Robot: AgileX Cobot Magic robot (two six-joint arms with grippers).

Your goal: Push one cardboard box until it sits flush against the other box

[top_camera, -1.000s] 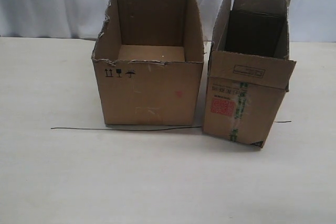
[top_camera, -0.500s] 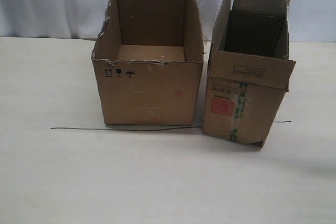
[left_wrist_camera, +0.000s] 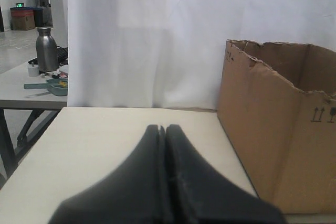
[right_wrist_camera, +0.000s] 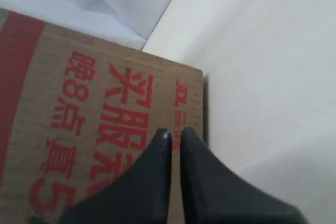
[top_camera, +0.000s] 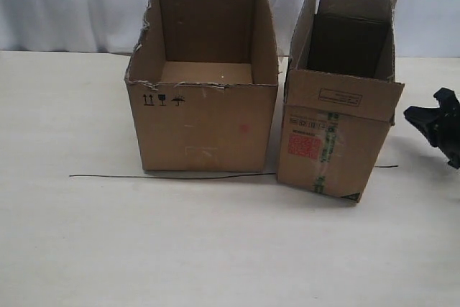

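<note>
A narrow, long brown cardboard box [top_camera: 334,145] stands upright and open on the right, turned slightly askew. Its tall flaps stand up, and the near one folds outward. Its near face carries a red square label and a strip of green-printed clear tape. The other box [top_camera: 205,127], wider, stands open just to its left. It has a ragged torn rim, no flaps and small black symbols. A thin gap separates them.

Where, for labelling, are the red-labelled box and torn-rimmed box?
Narrow brown red-labelled cardboard box [top_camera: 352,159]: exterior view, front face.
Wide brown torn-rimmed cardboard box [top_camera: 205,127]: exterior view, front face.
</note>
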